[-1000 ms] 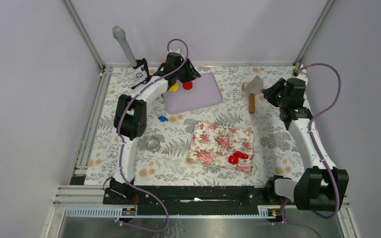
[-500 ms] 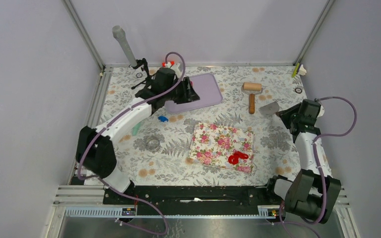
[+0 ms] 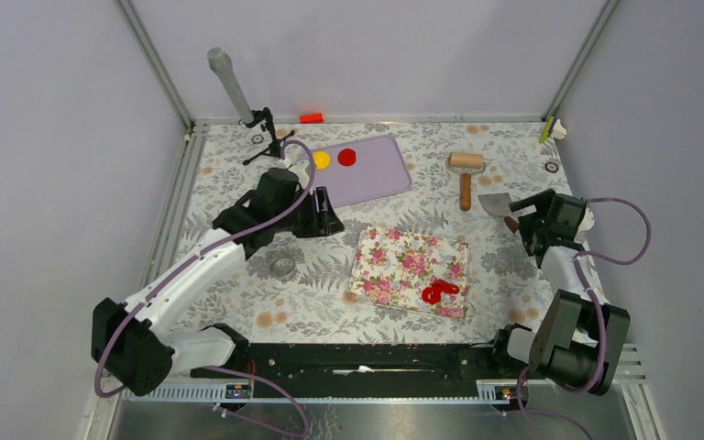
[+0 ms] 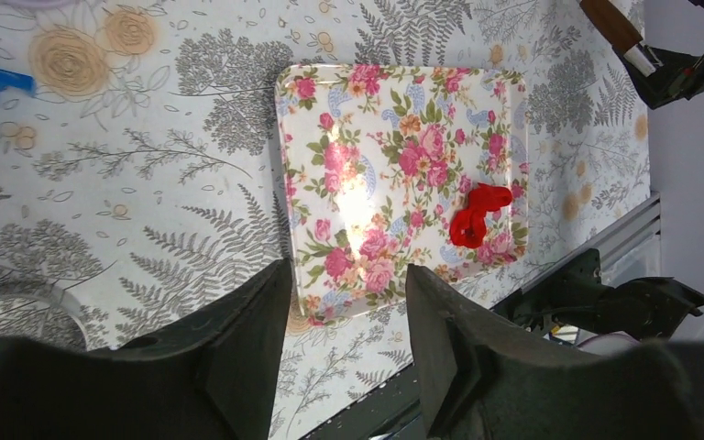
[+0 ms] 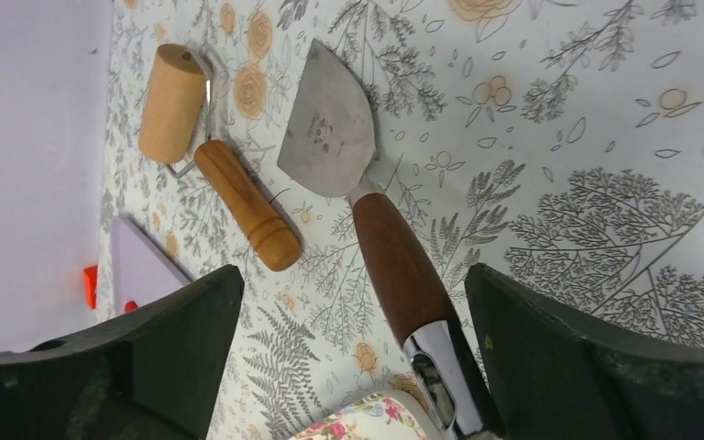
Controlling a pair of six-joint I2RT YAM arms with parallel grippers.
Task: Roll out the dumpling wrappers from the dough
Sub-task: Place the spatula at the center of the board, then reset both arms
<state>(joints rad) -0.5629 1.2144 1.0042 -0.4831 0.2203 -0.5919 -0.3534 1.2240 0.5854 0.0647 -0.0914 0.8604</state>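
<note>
Right hand (image 5: 353, 275) hovers wide open astride the handle of the scraper (image 5: 325, 124).

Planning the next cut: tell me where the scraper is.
Top view, right side: the scraper lies on the table just right of the roller, its handle inside the open right end effector.

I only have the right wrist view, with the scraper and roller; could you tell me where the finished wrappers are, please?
Observer: A red wrapper and a yellow wrapper lie side by side on the purple mat.
Operator: Thanks. Where is whatever is left to roll?
Observer: Red dough scraps sit on the floral tray, toward its near right corner.
Operator: Is the other arm holding anything?
Observer: No, the left gripper is open and empty, beside the tray.
</note>
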